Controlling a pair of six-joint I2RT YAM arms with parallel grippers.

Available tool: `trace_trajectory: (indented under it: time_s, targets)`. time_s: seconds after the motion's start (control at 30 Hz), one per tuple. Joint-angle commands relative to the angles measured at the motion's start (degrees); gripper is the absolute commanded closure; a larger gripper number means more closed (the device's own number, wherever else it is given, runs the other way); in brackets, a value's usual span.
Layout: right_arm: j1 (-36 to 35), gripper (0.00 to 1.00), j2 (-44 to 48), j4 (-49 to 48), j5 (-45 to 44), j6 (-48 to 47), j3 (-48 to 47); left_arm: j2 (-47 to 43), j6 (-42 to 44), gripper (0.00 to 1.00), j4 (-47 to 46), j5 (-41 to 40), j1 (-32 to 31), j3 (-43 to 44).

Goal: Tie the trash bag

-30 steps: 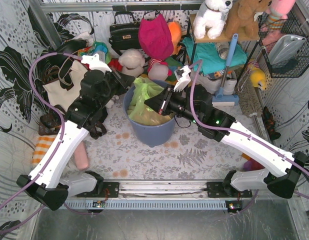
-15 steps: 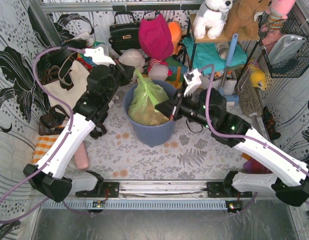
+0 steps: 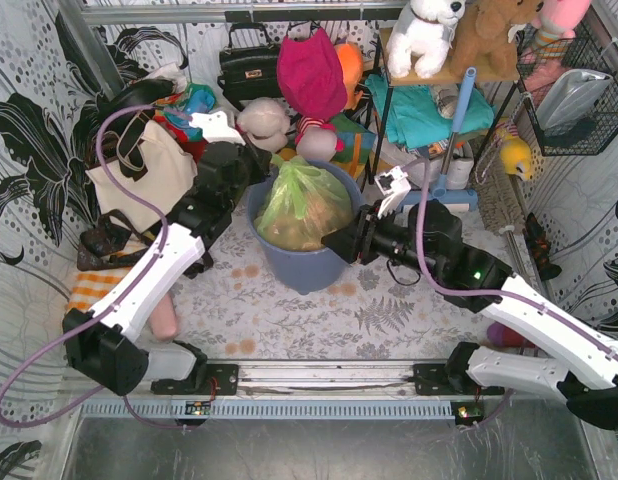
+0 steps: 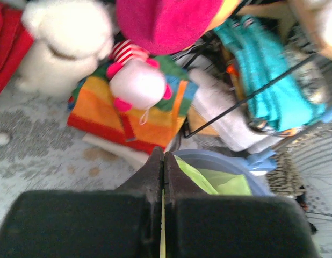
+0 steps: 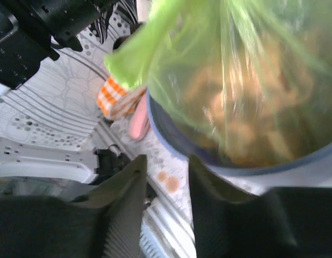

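Left tool [image 4: 163,157] clamped on trash bag [image 3: 307,197] edge, right tool [image 5: 167,161] slightly parted, empty

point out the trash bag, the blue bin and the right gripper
trash bag [image 3: 307,200], top view, on its bulging green side
blue bin [image 3: 305,268], top view, on its front outer wall
right gripper [image 5: 167,164], right wrist view, in the gap between its fingertips
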State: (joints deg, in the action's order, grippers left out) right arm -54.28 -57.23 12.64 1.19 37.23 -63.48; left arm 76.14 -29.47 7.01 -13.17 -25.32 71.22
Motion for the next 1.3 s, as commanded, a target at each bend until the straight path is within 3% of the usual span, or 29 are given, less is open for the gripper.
trace_trajectory:
  time_s: [0.0,0.07,0.2,0.43,0.63,0.9,1.1,1.27]
  targets:
    - [-0.1,0.47,3.6,-11.7,-2.2,-16.6,2.0,-4.6,2.3,1.00,-7.7,6.4,0.4,1.0]
    - [-0.1,0.37,5.5,-20.3,-1.6,-25.1,6.4,-4.3,2.3,1.00,-5.3,8.4,0.3,2.2]
    - [0.0,0.30,7.1,-39.8,4.6,-42.6,15.2,-0.9,1.8,1.00,4.4,10.2,0.3,6.3]
    - [-0.1,0.17,2.8,-55.0,14.0,-65.9,22.3,2.4,0.6,1.00,13.8,11.9,0.4,8.5]
    - [-0.1,0.15,-3.1,-65.5,14.1,-71.6,22.4,0.2,0.1,1.00,11.0,13.2,0.3,8.5]
    - [-0.1,0.24,-12.0,-72.9,16.1,-75.5,17.2,-1.3,0.1,1.00,9.7,13.8,0.4,10.0]
    - [0.0,0.51,-15.8,-74.0,17.1,-77.4,13.6,-1.3,-0.1,1.00,9.8,14.6,0.4,10.6]
    - [-0.1,0.68,-16.3,-73.9,17.9,-77.9,12.2,-1.9,0.3,1.00,8.9,15.0,0.4,11.7]
